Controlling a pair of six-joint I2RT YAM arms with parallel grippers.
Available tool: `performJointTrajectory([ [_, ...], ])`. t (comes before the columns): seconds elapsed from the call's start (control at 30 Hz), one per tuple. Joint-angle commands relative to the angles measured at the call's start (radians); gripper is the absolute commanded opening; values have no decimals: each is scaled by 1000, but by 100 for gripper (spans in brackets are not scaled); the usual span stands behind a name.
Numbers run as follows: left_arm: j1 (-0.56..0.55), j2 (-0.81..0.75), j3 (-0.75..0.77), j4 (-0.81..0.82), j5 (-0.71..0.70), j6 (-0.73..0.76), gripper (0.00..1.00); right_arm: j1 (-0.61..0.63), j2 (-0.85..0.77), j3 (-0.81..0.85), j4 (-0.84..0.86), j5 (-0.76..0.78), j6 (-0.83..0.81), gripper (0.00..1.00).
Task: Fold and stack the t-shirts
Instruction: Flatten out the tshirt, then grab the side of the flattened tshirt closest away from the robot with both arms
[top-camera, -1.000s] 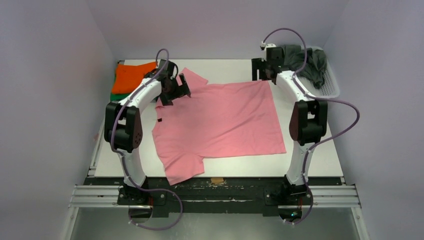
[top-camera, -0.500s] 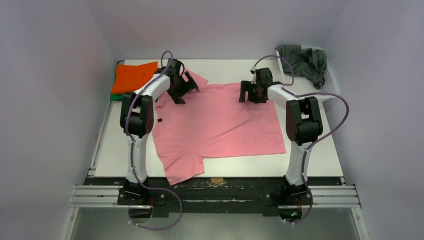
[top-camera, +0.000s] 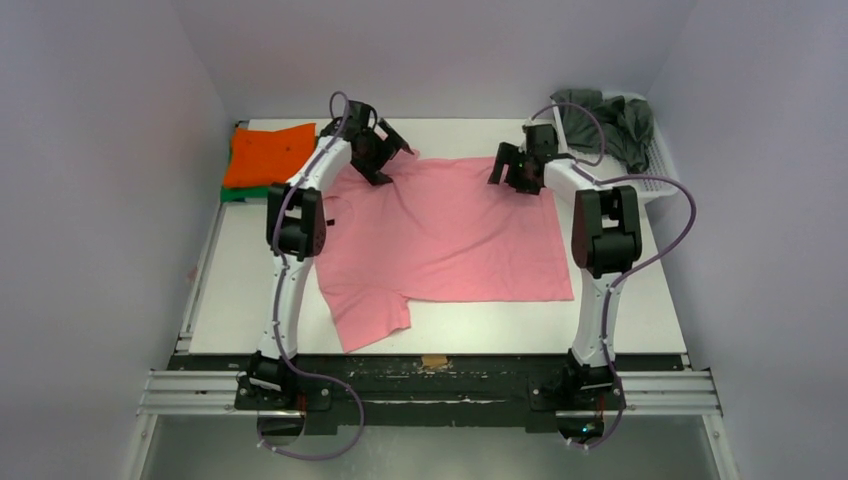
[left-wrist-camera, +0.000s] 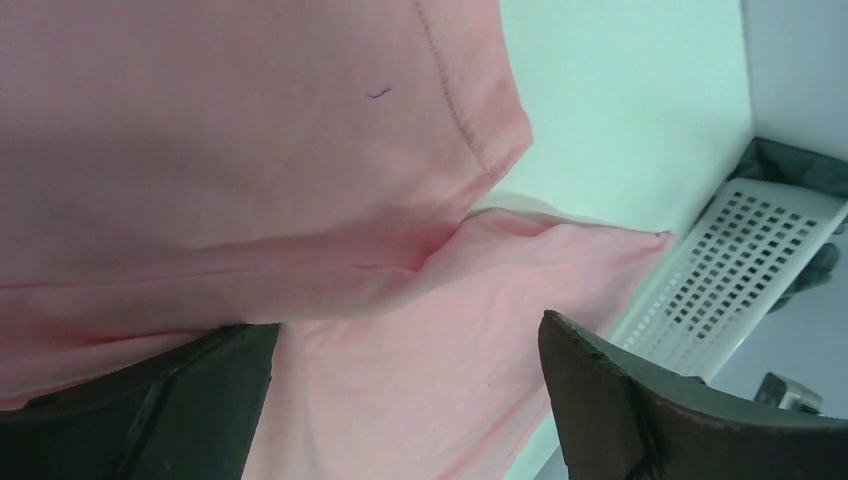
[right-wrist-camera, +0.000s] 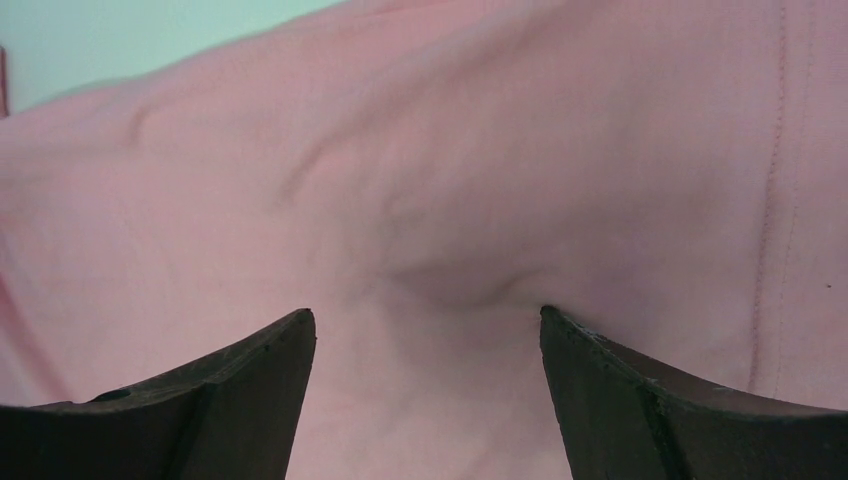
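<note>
A salmon pink t-shirt (top-camera: 445, 235) lies spread on the white table, one sleeve at the near left. My left gripper (top-camera: 384, 160) is open over the shirt's far left corner; in the left wrist view (left-wrist-camera: 405, 340) pink cloth with the far sleeve fills the gap between its jaws. My right gripper (top-camera: 512, 172) is open over the far right part of the shirt; in the right wrist view (right-wrist-camera: 428, 325) its fingertips press a small dent into the cloth. A folded bright orange t-shirt (top-camera: 268, 154) lies on a green one (top-camera: 240, 193) at the far left.
A white slotted basket (top-camera: 655, 170) at the far right corner holds a dark grey t-shirt (top-camera: 608, 120); the basket also shows in the left wrist view (left-wrist-camera: 720, 270). A small brown tape patch (top-camera: 434, 360) marks the table's near edge.
Both grippers have moved toward the far edge of the table, and the pink shirt has shifted that way with them. The far sleeve is now partly hidden under the left gripper.
</note>
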Motion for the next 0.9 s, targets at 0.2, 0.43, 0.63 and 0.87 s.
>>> performJointTrajectory([
  [0.2, 53, 177, 205, 130, 6, -130, 100, -68, 178, 269, -40, -16, 13, 82],
  [0.43, 39, 23, 149, 177, 89, -22, 100, -66, 71, 253, -52, -42, -26, 86],
  [0.63, 18, -295, -80, 103, 40, 152, 100, -52, -164, 43, 3, -55, -45, 89],
  [0.87, -8, -713, -598, 38, -59, 267, 100, -49, -418, -211, 34, -6, -34, 91],
])
